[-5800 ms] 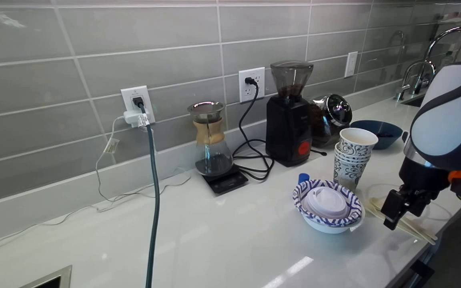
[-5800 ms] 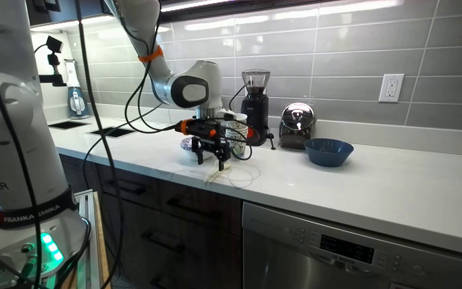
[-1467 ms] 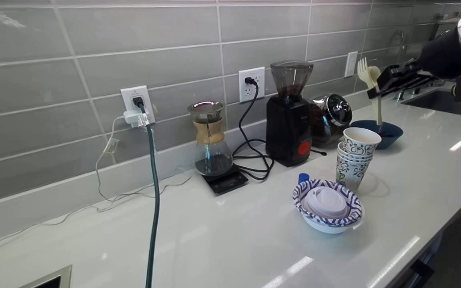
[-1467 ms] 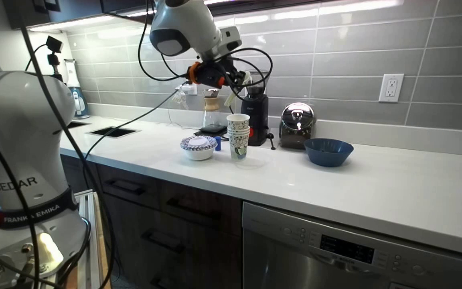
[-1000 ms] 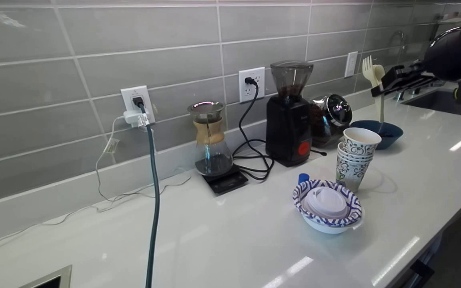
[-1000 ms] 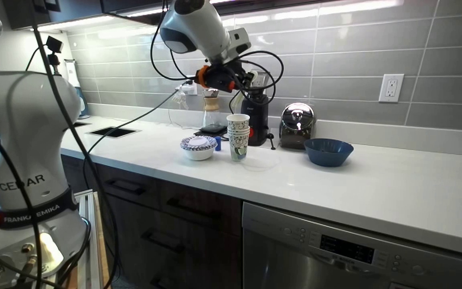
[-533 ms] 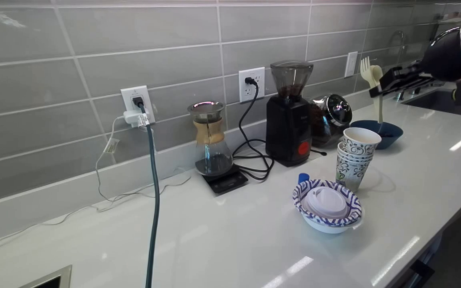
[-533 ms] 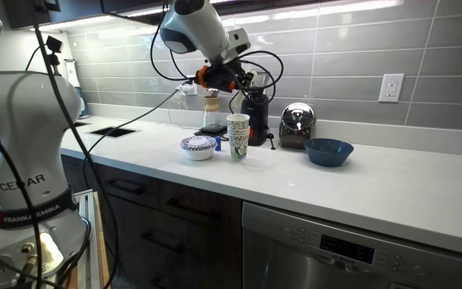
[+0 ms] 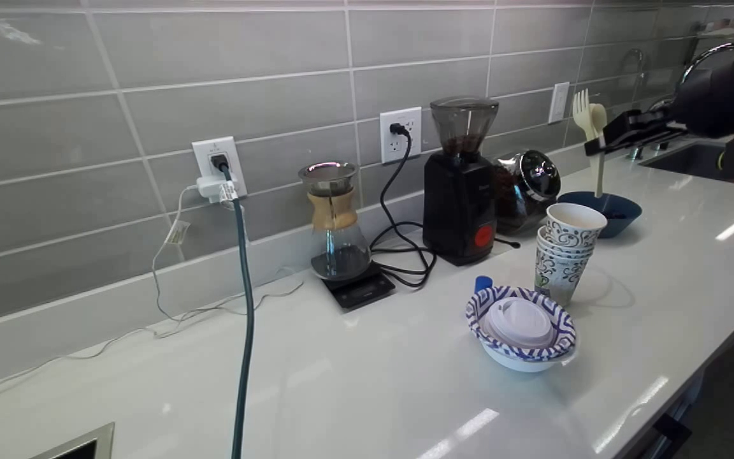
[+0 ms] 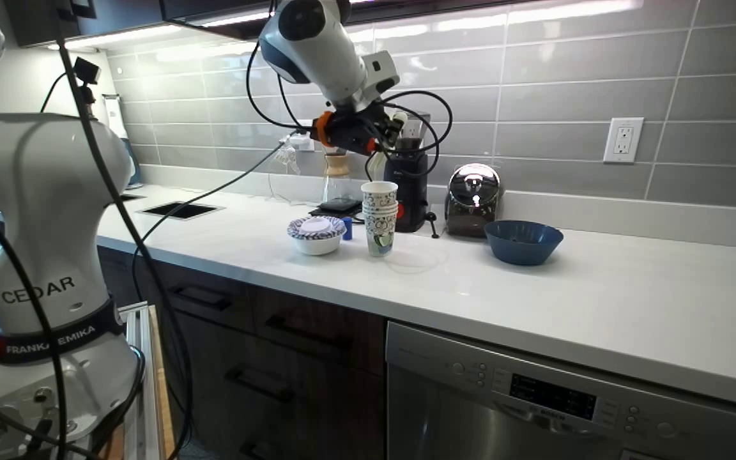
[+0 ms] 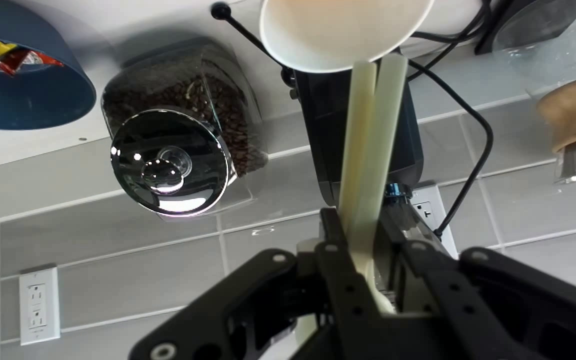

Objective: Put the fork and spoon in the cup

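In an exterior view my gripper (image 9: pixel 596 143) is shut on the cream plastic fork (image 9: pixel 582 113) and spoon (image 9: pixel 598 118) together. Their heads point up and their handles hang down, slightly tilted. The cup (image 9: pixel 571 233) is the top one of a patterned white stack that stands upright on the counter, its mouth facing up. Seen from the wrist, the paired handles (image 11: pixel 370 135) run from between the fingers to the near rim of the cup (image 11: pixel 340 47), overlapping it in the picture. The handle ends look higher than the rim; whether they are over the opening I cannot tell.
A blue-and-white bowl (image 9: pixel 504 296) holding white lids stands beside the stack. Behind are a black coffee grinder (image 9: pixel 460 204), a glass jar (image 9: pixel 523 191) of beans and a dark blue dish (image 10: pixel 524 243). A glass coffee maker (image 9: pixel 335 223) is further along the wall.
Several seconds ago the fork and spoon lay on the counter; now they are lifted in the gripper. Over the last half second the wrist has tilted a little and the handles hang more upright.
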Motion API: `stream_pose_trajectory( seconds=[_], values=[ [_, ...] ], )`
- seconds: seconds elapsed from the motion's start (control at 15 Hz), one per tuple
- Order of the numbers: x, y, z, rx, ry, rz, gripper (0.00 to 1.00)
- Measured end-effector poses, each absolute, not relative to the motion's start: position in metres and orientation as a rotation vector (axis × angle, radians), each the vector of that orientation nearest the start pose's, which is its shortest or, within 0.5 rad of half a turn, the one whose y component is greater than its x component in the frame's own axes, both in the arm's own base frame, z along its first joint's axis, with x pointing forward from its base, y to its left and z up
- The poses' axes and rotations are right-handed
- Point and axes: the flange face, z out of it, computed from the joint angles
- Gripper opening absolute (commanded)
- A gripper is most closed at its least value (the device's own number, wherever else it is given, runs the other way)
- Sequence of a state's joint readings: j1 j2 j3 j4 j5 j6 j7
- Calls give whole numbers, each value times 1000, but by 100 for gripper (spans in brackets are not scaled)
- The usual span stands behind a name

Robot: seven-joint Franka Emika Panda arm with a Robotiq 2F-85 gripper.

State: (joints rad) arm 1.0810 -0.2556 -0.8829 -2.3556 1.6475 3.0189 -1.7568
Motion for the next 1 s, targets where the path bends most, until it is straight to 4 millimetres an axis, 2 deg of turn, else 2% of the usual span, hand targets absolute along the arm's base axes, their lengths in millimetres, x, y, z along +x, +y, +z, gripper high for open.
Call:
stream_pose_trajectory(
  seconds=[0.27, 0.6, 1.0],
  values=[
    [490, 15, 394, -2368, -397, -1353, 5],
    [492, 19, 349, -2323, -450, -1397, 5],
    [494, 25, 309, -2322, -529, -1428, 5]
  ],
)
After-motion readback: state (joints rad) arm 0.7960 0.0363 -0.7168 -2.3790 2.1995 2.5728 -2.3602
